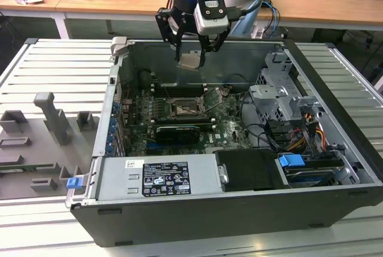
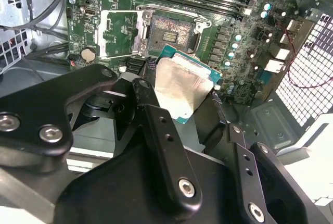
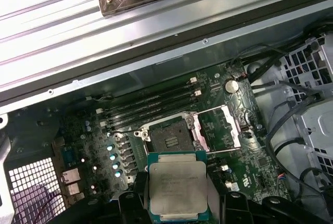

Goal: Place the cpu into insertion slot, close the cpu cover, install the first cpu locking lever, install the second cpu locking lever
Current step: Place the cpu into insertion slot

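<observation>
My gripper (image 1: pixel 191 58) hangs above the open computer case, shut on the cpu (image 1: pixel 190 61), a small square chip with a pale metal top. In both wrist views the cpu (image 2: pixel 182 86) (image 3: pixel 177 186) sits between the black fingers (image 2: pixel 148 101) (image 3: pixel 131 203). It is held in the air, short of the insertion slot (image 3: pixel 169 136). The slot (image 1: pixel 182 109) (image 2: pixel 169 31) lies bare on the green board. Beside the slot, the cpu cover (image 3: pixel 225 125) (image 2: pixel 117 34) (image 1: pixel 214 97) stands swung open. Thin lever rods (image 3: pixel 208 110) stick up by the socket.
Long black memory slots (image 1: pixel 179 89) run behind the socket, and a black graphics card (image 1: pixel 176 132) lies in front of it. A grey power supply (image 1: pixel 158 176) fills the case's near side. A drive cage with cables (image 1: pixel 281 101) stands on the exterior view's right. Grey fixtures (image 1: pixel 54 119) sit on the table.
</observation>
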{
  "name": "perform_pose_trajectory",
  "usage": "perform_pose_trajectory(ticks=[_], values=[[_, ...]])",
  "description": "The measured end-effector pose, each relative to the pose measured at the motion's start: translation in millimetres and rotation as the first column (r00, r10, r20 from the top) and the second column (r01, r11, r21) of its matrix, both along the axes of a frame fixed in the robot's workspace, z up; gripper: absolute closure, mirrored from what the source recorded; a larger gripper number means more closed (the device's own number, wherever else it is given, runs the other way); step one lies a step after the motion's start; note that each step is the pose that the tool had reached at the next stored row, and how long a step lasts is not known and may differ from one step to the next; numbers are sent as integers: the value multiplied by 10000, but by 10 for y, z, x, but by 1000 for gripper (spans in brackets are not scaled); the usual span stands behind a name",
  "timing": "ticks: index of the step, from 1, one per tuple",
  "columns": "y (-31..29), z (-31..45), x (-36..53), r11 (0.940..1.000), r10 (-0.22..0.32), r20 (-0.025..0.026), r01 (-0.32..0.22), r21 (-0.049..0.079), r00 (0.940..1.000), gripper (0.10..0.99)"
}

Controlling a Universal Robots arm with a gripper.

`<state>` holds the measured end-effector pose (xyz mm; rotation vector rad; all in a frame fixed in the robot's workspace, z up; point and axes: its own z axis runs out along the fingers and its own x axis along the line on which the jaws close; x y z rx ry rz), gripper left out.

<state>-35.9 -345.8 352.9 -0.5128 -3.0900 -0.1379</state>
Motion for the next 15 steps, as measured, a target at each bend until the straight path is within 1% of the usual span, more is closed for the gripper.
perform_pose_trajectory(ticks=[9,15], values=[[0,-10,0,9987,-503,0,503,0,9987,549],[0,-20,0,9950,-1002,0,1002,1,9950,549]])
